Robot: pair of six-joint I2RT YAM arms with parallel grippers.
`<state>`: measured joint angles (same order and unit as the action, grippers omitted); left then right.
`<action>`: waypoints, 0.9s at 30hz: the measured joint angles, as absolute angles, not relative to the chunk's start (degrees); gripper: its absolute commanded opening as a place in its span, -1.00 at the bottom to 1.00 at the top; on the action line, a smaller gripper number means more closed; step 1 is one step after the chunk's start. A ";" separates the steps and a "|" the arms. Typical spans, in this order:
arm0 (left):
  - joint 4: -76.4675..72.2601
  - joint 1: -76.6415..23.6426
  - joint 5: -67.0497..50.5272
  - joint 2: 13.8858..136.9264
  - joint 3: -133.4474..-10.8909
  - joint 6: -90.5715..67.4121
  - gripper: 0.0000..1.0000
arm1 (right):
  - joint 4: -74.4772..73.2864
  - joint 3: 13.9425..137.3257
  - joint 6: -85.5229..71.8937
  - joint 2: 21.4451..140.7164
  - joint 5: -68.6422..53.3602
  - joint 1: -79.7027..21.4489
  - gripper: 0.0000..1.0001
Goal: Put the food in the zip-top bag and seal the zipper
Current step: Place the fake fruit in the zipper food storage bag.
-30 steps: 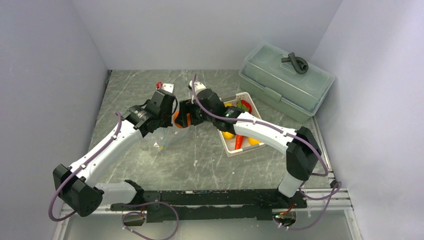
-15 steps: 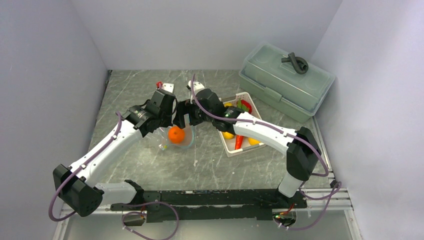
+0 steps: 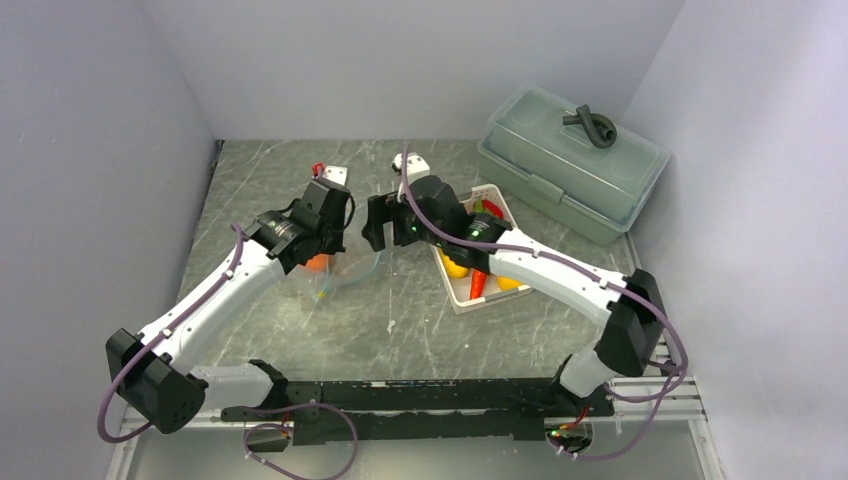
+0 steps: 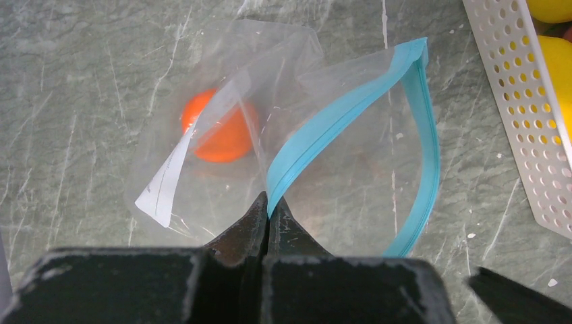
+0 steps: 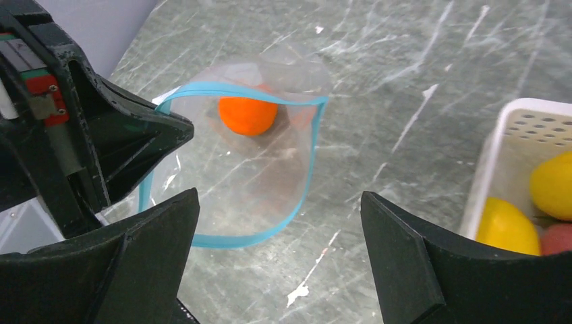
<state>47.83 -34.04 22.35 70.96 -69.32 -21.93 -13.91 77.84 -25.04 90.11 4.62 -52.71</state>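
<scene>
The clear zip-top bag (image 3: 350, 268) lies on the table with its mouth held open. My left gripper (image 4: 268, 197) is shut on the teal zipper (image 4: 425, 135) at one edge of the mouth and lifts it. One orange (image 4: 222, 131) sits inside the bag, also seen in the right wrist view (image 5: 247, 115). My right gripper (image 5: 280, 194) is open and empty, just right of the bag mouth (image 5: 307, 169). The rest of the food lies in the white basket (image 3: 457, 292): lemons (image 5: 553, 182), a peach (image 5: 556, 236), the carrot (image 3: 478, 283) and the red pepper (image 3: 491, 210).
A large grey-green lidded box (image 3: 570, 165) stands at the back right against the wall. The basket's slotted wall (image 4: 533, 121) is close to the right of the bag. Walls close in the table on the left, back and right.
The right gripper has let the orange go into the bag, opened, and drawn back to the right. The orange has rolled deeper into the bag, toward the left gripper.
</scene>
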 measured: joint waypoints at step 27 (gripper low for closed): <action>47.83 -33.98 21.89 70.96 -69.32 -21.96 -1.00 | -46.61 70.17 -23.59 76.71 20.91 -40.07 0.80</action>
